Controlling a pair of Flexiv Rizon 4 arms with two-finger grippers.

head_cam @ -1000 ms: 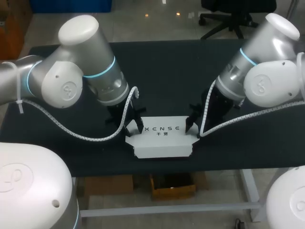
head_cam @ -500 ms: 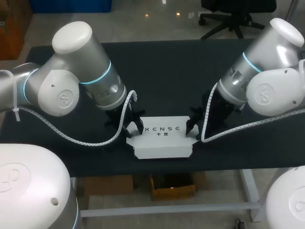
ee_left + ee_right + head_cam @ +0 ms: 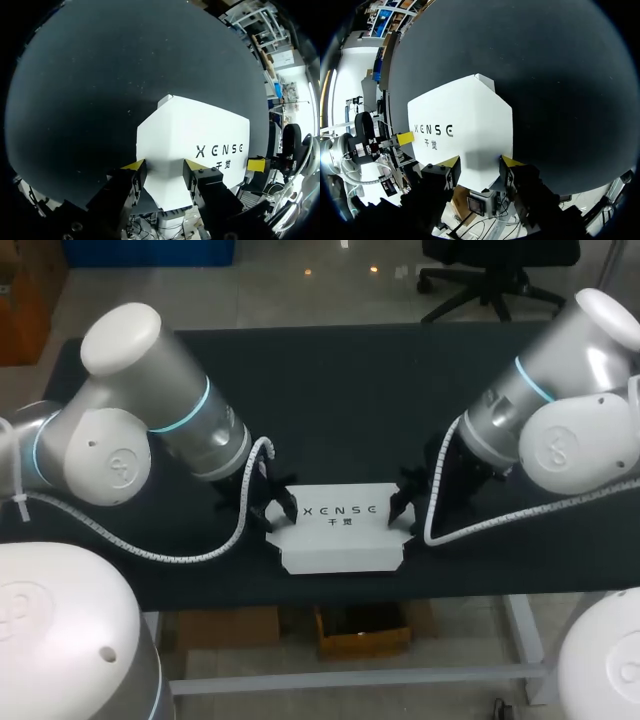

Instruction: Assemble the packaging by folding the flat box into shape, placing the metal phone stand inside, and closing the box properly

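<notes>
A white folded box (image 3: 340,530) with dark lettering lies near the front edge of the black table (image 3: 350,390). My left gripper (image 3: 278,508) is at its left end. In the left wrist view both yellow-tipped fingers press on the box's (image 3: 200,135) narrow end flap from two sides, the gripper (image 3: 164,167) shut on it. My right gripper (image 3: 402,508) holds the right end the same way, the flap of the box (image 3: 460,130) pinched in the gripper (image 3: 481,161). Each wrist view shows the other arm's yellow tip at the far end. No phone stand is in view.
The table's front edge (image 3: 340,585) runs just below the box. The dark tabletop stretches behind the box and out to both sides.
My left arm's elbow has swung down and to the left, and the right arm has shifted slightly right. Both grippers and the box stay where they were.
</notes>
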